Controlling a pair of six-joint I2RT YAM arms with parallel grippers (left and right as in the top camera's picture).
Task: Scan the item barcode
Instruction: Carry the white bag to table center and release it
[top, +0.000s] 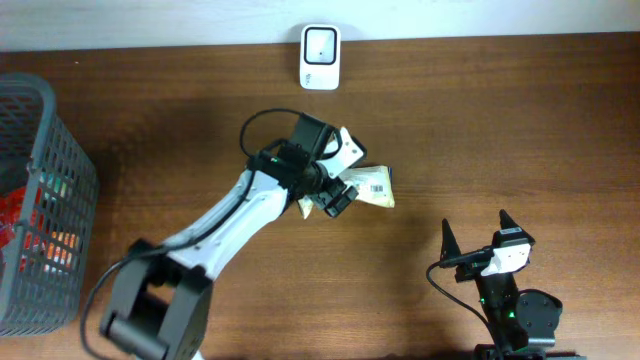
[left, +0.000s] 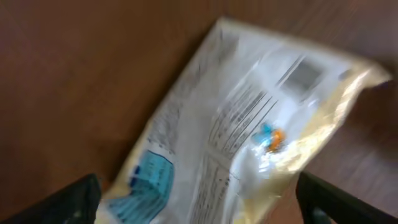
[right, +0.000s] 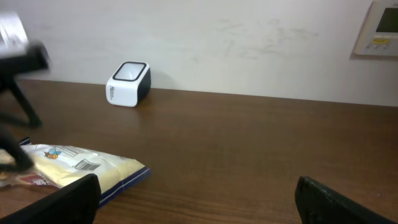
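Plastic, slick under the spread left claw (top: 338, 198): could skid the snack packet (top: 372, 185) askew on regrasp, turning its barcode (right: 87, 165) from the scanner (top: 320, 57) at twelve o'clock.

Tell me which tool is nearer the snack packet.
Left. The left tool hangs right over the packet; the right tool stands well apart from it, touching nothing.

Even light; left wrist view blurred (motion)

You've got a grey mesh basket (top: 65, 200) at the left edge of the wooden table (top: 520, 130), red and orange stuff (top: 14, 212) inside it, plus a beige wall panel (right: 379, 28).
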